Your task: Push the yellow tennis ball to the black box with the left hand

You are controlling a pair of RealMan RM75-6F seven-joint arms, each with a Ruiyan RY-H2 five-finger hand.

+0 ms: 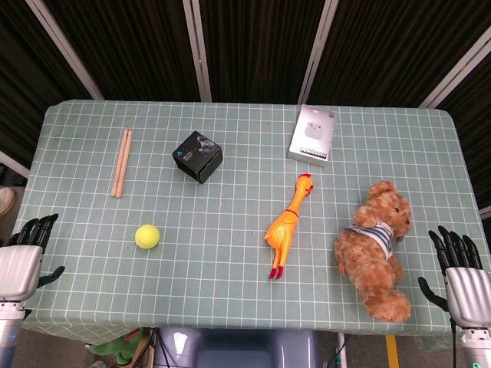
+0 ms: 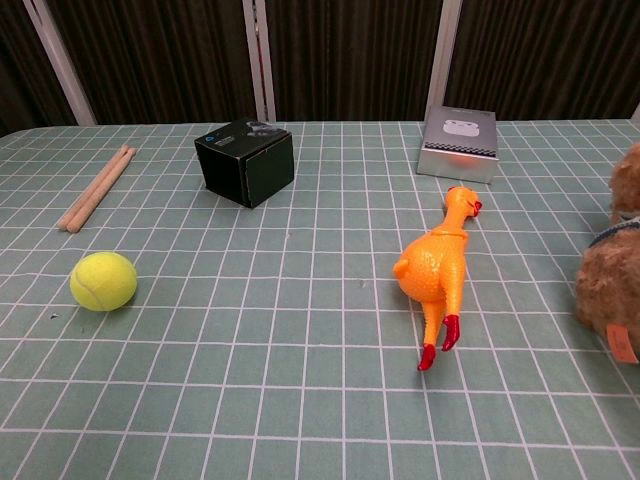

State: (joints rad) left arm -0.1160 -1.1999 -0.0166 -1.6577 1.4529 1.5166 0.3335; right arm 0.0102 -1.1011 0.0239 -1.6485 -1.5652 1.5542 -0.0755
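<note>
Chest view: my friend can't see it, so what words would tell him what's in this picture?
A yellow tennis ball sits alone at the left on a green checked table, with a black box further back. Wooden sticks, a rubber chicken, a white box and a teddy bear lie around; no hands show.

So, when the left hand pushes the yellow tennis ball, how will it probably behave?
The yellow tennis ball is round, so it will likely roll freely on the flat table and could veer past the black box. Its fuzzy surface probably slows it a little. The left hand is apart from it.
</note>
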